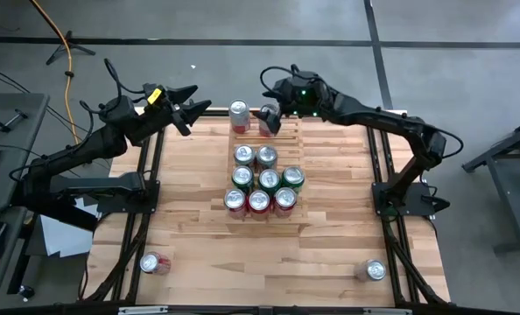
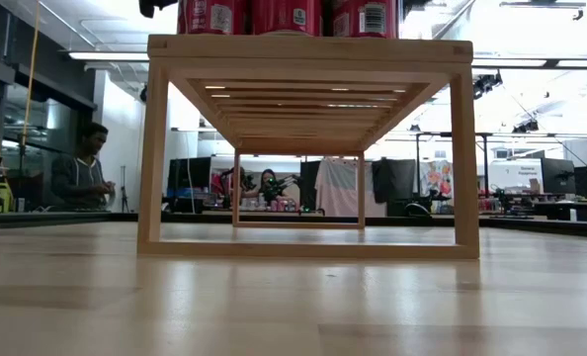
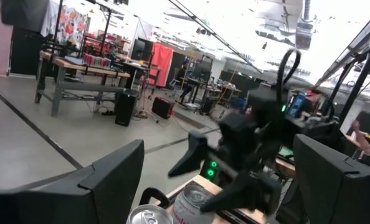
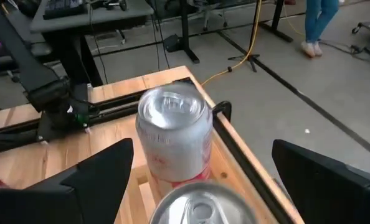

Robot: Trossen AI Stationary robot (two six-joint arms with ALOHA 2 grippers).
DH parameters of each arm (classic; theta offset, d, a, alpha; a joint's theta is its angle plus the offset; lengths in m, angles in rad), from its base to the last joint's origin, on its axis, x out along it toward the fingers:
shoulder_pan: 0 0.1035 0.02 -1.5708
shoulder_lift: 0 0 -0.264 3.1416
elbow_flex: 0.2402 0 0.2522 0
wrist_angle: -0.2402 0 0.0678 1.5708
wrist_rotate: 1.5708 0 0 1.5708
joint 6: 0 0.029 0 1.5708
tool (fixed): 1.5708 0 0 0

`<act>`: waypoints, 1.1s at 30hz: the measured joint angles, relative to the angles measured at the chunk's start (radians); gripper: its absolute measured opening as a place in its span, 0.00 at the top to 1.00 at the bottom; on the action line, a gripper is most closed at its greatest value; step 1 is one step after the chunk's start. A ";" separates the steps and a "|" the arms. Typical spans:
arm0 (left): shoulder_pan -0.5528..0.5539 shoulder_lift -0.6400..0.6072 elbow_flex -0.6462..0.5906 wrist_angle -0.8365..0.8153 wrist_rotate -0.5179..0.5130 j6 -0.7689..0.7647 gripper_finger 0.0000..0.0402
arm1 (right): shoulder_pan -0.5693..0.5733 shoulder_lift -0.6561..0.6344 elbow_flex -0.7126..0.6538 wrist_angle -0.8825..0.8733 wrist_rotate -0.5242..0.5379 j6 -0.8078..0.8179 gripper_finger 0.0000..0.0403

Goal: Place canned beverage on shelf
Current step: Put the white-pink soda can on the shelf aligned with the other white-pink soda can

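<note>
A: Where is the right arm?

B: It comes in from the right side, bends at the elbow, and reaches far across to the back middle of the surface. Its right end effector (image 1: 270, 118) points mostly sideways there.

A: Are its fingers apart?

B: Yes. In the right wrist view the two dark fingers (image 4: 91, 177) sit wide apart, one on each side, and they touch nothing.

A: And the left arm?

B: It stretches up from the left side toward the back edge. The left end effector (image 1: 190, 109) hangs in the air, pointing at the other arm.

A: Is it gripping?

B: No. Its fingers (image 3: 104, 180) are spread wide and hold nothing.
</note>
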 joint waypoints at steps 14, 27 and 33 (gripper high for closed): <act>0.000 0.000 0.000 -0.026 0.024 -0.025 0.22 | 0.033 -0.379 -0.188 -0.365 0.097 -0.007 0.48; 0.000 0.000 0.000 0.009 0.042 -0.055 0.22 | 0.061 -0.372 -0.595 0.246 0.112 0.278 0.99; 0.000 0.000 0.000 0.011 0.041 -0.076 0.22 | 0.045 -0.262 -0.531 0.242 0.113 0.240 1.00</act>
